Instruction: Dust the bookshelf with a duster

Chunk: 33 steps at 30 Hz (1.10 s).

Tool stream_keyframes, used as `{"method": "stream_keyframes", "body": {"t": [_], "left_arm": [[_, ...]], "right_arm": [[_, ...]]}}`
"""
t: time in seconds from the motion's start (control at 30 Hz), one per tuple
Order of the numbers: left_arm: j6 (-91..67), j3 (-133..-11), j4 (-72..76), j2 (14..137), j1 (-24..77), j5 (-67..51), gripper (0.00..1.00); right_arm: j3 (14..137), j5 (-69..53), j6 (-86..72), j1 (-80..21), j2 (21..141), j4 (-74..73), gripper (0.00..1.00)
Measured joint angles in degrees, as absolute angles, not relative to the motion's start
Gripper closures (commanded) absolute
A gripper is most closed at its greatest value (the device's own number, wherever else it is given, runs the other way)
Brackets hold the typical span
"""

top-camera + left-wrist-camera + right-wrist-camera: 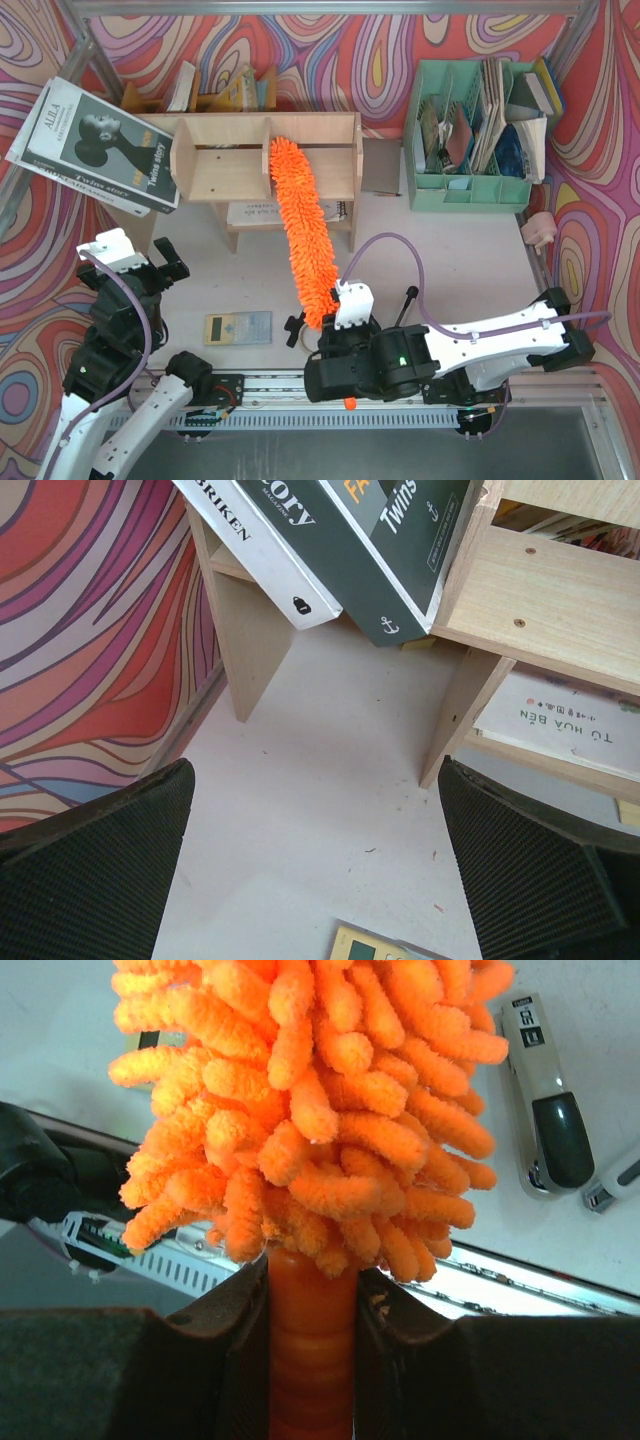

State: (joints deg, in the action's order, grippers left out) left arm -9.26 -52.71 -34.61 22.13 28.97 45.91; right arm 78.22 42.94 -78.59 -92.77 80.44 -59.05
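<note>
The right claw (312, 1305) is clamping the smooth handle of the long fluffy orange microfibre duster (300, 230). The left claw (315, 880) is hanging apart, empty. The duster's tip is reaching into the wide light plywood bookshelf (215, 165), just beside a divider. Dusting seems under way, and the next move is calling for a sideways sweep along that board.

Swirl-patterned multicolour backdrop (330, 60) across top and both sides, pale tabletop (450, 260) at centre, metal strut (88, 50) upper left
</note>
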Motion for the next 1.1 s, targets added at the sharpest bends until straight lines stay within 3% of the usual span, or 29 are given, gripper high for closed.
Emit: {"method": "stream_keyframes", "body": {"t": [0.27,0.6,1.1], "left_arm": [[-9.26,-52.71,-34.61,22.13,28.97,45.91,0.02],[-9.26,-52.71,-34.61,22.13,28.97,45.91,0.01],[-9.26,-52.71,-34.61,22.13,28.97,45.91,0.02]], "right_arm": [[79.13,44.62,-82.48,-95.24,80.44,-63.37,1.0],[83.2,48.45,-76.34,-95.24,81.08,-58.59,1.0],[80.18,47.51,-79.7,-94.06,80.99,-60.1,1.0]]}}
